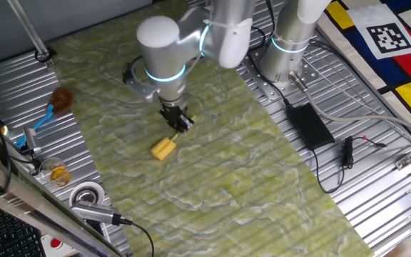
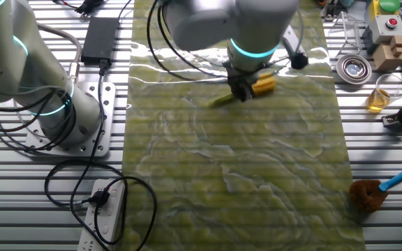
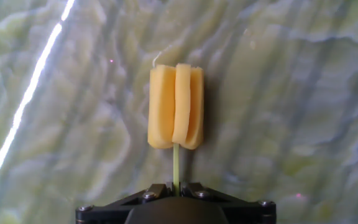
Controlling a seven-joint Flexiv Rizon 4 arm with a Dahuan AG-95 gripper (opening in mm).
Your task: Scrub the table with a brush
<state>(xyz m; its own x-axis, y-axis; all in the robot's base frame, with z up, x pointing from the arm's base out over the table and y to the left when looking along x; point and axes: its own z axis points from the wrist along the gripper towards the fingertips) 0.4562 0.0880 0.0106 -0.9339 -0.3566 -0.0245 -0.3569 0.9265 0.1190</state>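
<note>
The brush [image 3: 176, 107] is a small yellow blocky head on a thin pale stem. My gripper [image 3: 176, 185] is shut on the stem, with the head pointing away from me against the marbled yellow-green table [image 3: 291, 93]. In one fixed view the gripper [image 1: 177, 121] stands over the middle of the table [image 1: 227, 178] with the brush head [image 1: 163, 148] just below it on the surface. In the other fixed view the gripper [image 2: 243, 89] holds the brush [image 2: 264, 85] near the far part of the table [image 2: 236, 181].
A brown fluffy brush with a blue handle [image 1: 57, 103] lies on the metal panel at the left. A round metal dish, a glass [image 1: 57, 173] and a black power brick [image 1: 309, 125] with cables lie on the side panels. The arm's base [image 1: 291, 50] stands behind.
</note>
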